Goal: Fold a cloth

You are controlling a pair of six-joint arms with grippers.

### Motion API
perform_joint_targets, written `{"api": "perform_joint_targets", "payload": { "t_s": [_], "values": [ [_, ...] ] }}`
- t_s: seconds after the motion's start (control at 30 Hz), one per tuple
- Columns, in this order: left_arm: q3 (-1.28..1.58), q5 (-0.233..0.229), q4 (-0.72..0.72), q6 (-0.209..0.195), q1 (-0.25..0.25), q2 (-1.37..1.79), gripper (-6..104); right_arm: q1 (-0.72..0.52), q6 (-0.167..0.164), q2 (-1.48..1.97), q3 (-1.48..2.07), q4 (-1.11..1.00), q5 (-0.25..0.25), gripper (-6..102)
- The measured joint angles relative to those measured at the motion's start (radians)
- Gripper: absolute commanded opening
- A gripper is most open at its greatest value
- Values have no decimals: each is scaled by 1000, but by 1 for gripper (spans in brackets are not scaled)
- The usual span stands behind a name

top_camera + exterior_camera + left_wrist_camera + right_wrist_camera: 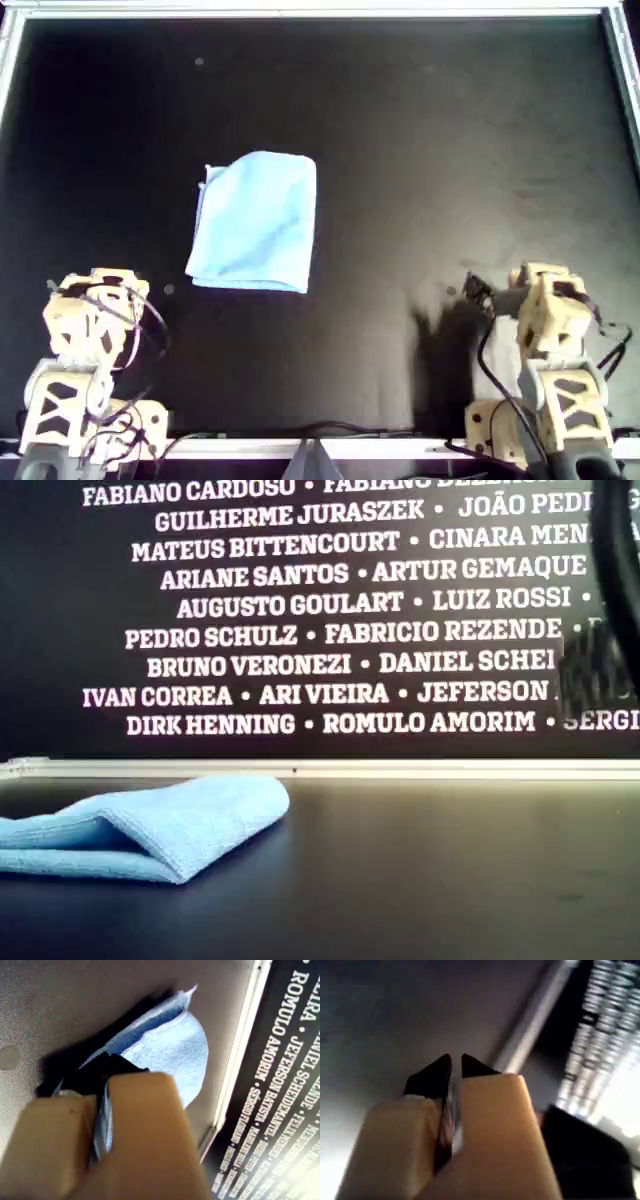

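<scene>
One fold at least looks done: the cloth (255, 222) lies doubled on the black bench (450, 150), well clear of the left end effector (95, 290) and right end effector (535, 290), both nearly closed and holding nothing

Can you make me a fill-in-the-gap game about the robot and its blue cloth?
1. The cloth is the colour ____.
2. The cloth lies on a table that is ____ in colour.
3. In the overhead view, the cloth lies nearer the ____ arm, the left one.
4. The right gripper holds ____.

Missing words: blue; black; left-hand; nothing
</scene>
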Motion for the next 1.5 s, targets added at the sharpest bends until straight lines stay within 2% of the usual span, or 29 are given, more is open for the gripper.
{"api": "perform_joint_targets", "payload": {
  "t_s": [1.0,1.5],
  "values": [
    [0,-8,0,0,0,0,-1,-2,0,-87,0,0,0,5],
    [0,-5,0,0,6,0,-1,12,0,209,0,0,0,5]
  ]
}}
